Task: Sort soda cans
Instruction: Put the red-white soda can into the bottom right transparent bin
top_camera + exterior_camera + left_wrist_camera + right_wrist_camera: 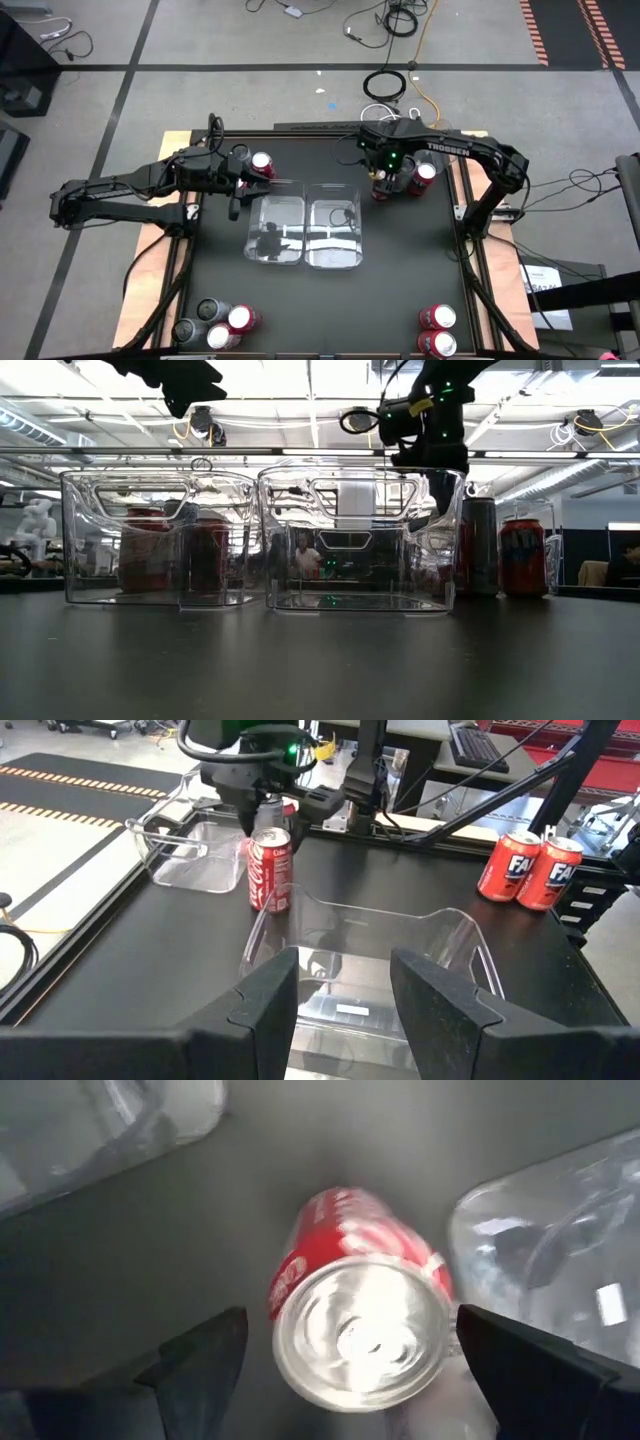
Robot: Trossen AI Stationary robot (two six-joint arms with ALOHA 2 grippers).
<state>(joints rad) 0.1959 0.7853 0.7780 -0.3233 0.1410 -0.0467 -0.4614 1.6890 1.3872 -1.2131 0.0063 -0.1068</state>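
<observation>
- Right wrist view looks straight down on a red can (352,1255) standing upright on the table, its silver top facing us, between the right tray and another clear container.
- Our right gripper (345,1348) hangs over that can with its fingers spread wide, one on each side. Neither pad appears to touch the wall yet, so nothing is held.
- Our left gripper (345,992) waits above the left tray (455,935). Its fingers are parted and nothing is between them.
- Other cans stand apart: red and grey ones just beside the left arm's wrist, a grey and a red one (425,173) next to the right gripper, a mixed red and grey cluster (215,325) at the near left corner, and red ones (437,330) at the near right corner.
- Handling, as we judge it: a thin aluminium wall is smooth and slick, and it dents if squeezed hard. We cannot tell whether the can is full or empty, so its weight is unknown.
- We would grip the cylindrical side across its full width, below the tapered shoulder, where the wall is straight and the pads sit flat.
- We would close gently and lift straight up so that the neighbouring cans and the right tray (335,232) stay undisturbed.
</observation>
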